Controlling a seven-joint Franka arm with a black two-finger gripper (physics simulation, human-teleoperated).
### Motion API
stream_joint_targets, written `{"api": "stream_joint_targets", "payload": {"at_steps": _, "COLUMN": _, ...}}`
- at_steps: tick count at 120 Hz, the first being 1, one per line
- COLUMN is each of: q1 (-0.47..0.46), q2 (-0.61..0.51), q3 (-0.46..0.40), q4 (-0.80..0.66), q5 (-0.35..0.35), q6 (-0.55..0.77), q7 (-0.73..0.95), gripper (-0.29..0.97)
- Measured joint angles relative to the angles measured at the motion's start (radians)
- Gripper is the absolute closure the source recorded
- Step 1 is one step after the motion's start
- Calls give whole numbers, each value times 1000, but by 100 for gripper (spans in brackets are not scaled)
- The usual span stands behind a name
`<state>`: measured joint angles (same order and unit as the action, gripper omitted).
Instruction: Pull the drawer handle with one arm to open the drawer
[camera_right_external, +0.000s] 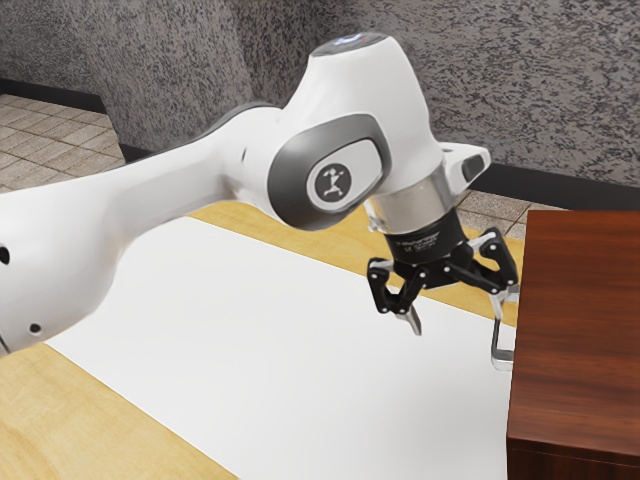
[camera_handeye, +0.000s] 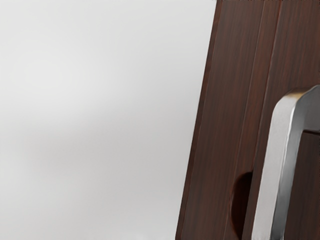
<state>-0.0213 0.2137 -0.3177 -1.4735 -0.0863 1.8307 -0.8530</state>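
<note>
Dark brown wooden drawer cabinet (camera_right_external: 580, 340) stands at the exterior view's right on a white flat table sheet (camera_right_external: 250, 330), which lies over a light wooden tabletop (camera_right_external: 100, 430). Brushed silver metal bar handle (camera_right_external: 501, 345) is mounted on the cabinet face that looks toward the arm. Its long axis runs level along that face, and the bar stands off the wood, pointing out away from the cabinet.

Black two-finger gripper (camera_right_external: 458, 312) hangs off the white arm (camera_right_external: 150, 220), just beside the cabinet's handle face and angled down. Claw is spread apart, with nothing clamped. The finger nearer the cabinet sits at the handle's far end; contact can't be told. The other finger is clear of the cabinet, over the sheet.

In the wrist view the handle (camera_handeye: 285, 165) runs lengthwise along the cabinet wood (camera_handeye: 225, 125).
</note>
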Motion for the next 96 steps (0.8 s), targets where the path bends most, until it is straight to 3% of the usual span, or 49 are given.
{"api": "stream_joint_targets", "payload": {"at_steps": 37, "q1": 0, "q2": -18, "q3": 0, "q4": -23, "q5": -25, "q6": 17, "q7": 29, "gripper": 14}}
{"api": "stream_joint_targets", "payload": {"at_steps": 96, "q1": 1, "q2": -46, "q3": 2, "q4": -78, "q5": -89, "q6": 55, "q7": 87, "gripper": 20}}
